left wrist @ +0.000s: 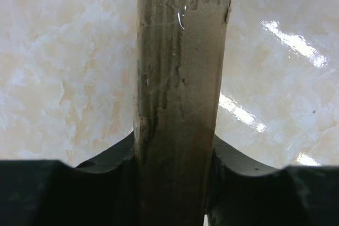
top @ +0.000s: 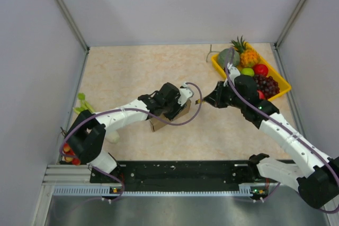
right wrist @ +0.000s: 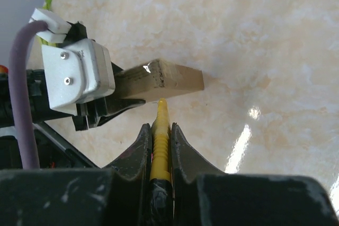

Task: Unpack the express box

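**Item count, table station**

Two arms were on record, the left arm point(top: 127, 114) and the right arm point(top: 286, 130), with two grippers, the left gripper point(left wrist: 174, 144) and the right gripper point(right wrist: 160, 128). One express box point(right wrist: 175, 80) was counted. One yellow tool point(right wrist: 160, 146) was counted. One yellow tray point(top: 218, 65) carried one pineapple point(top: 248, 55), one bunch of grapes point(top: 267, 84), two green fruits point(top: 247, 71) and two red fruits point(top: 260, 69) in plain view.

Thing: the express box point(top: 157, 124), small, flat, plain brown cardboard, scuffed.
Grip: pinched across its thin faces by my left gripper point(left wrist: 177, 183).
Pose: edge-on in my left wrist view, its ragged corrugated end pointing away from me.
Place: near the middle of the table point(top: 132, 72); resting or lifted, I cannot tell.
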Robot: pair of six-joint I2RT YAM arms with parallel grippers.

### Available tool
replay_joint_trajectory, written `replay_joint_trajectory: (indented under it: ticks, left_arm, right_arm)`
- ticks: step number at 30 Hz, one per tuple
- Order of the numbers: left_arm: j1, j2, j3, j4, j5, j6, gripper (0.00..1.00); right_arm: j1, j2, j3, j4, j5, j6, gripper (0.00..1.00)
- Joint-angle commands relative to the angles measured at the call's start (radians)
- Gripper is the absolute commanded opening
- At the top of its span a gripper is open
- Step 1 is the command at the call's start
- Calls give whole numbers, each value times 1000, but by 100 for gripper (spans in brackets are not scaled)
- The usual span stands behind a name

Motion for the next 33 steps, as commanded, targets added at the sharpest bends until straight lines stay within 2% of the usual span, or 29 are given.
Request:
replay_joint_trajectory:
  ticks: [1, 8, 19, 33]
  left_arm:
    - [-3, 51, -46, 2, 69, -27, 36]
    - [-3, 54, -52, -6, 75, -10, 32]
    - [-2, 60, -51, -7, 79, -4, 30]
    - [-3, 74, -52, -4, 72, -9, 28]
  right_arm:
    - [-7, 32, 40, 204, -1, 27, 0]
    - [-7, 118, 36, 347, -16, 39, 0]
    - [-7, 192, 50, 355, -26, 18, 0]
    - [-7, 207, 40, 355, -68, 28, 0]
